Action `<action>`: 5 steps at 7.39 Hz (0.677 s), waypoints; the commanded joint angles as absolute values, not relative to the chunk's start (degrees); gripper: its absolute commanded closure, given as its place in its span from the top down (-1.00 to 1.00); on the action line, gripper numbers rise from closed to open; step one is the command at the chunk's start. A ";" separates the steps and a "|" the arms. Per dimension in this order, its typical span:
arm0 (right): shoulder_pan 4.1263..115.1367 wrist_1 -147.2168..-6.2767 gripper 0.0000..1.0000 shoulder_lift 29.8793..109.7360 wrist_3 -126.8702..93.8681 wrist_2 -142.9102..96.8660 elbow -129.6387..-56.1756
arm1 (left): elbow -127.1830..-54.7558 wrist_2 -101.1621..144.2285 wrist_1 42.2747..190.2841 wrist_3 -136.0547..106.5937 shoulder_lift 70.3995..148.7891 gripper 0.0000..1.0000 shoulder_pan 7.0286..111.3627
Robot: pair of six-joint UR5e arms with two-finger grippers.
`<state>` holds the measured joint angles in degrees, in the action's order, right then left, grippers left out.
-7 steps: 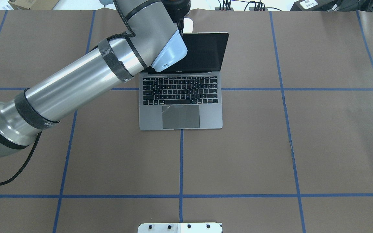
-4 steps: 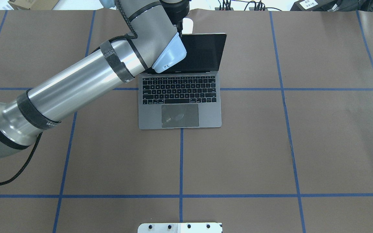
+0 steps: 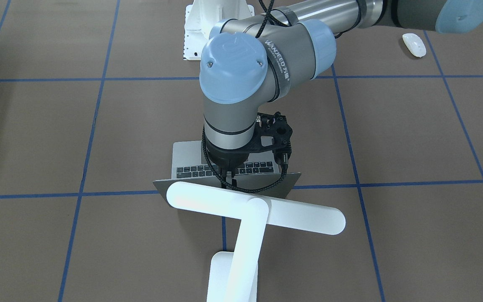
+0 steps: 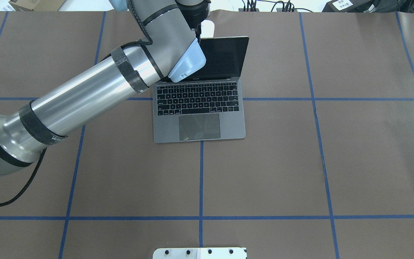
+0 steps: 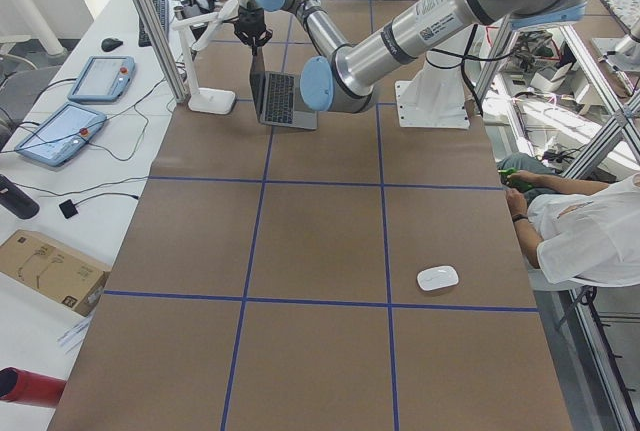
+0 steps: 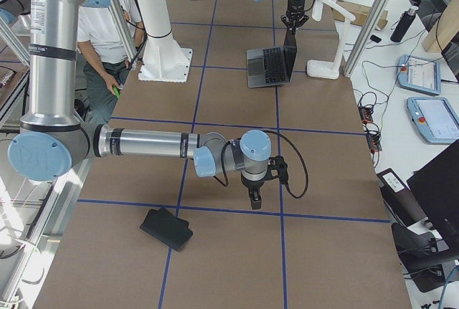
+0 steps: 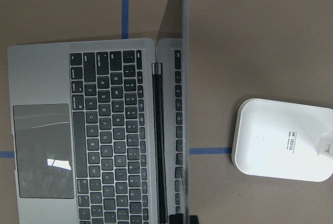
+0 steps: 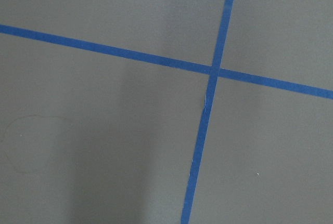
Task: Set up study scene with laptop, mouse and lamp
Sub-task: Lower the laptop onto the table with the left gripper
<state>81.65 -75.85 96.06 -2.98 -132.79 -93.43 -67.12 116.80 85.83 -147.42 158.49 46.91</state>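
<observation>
The laptop (image 4: 199, 122) stands open near the table's far middle, keyboard facing the robot. My left gripper (image 3: 229, 181) comes down from above and is shut on the top edge of the lid (image 7: 183, 78), which shows as a thin upright line in the left wrist view. Just behind the lid stands the white lamp, its bar head (image 3: 266, 209) reaching across and its base (image 7: 283, 141) flat on the table. The mouse (image 3: 414, 44) lies far off on the robot's left side, near the table's near edge. My right gripper (image 6: 252, 201) hangs low over bare table; whether it is open or shut I cannot tell.
A white bolted pedestal (image 4: 199, 253) sits at the near middle edge. A thin black mat (image 6: 166, 229) lies on the robot's right end of the table. A seated person (image 5: 580, 231) is beside the table. Side benches hold tablets and cables.
The laptop has slid a little to the left and away from the robot, its lid held in the left gripper. The left arm moved with it.
</observation>
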 commanded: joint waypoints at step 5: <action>81.65 -75.85 0.99 95.98 -2.90 -132.80 -92.99 | -67.50 116.72 86.13 -143.80 157.50 0.19 47.02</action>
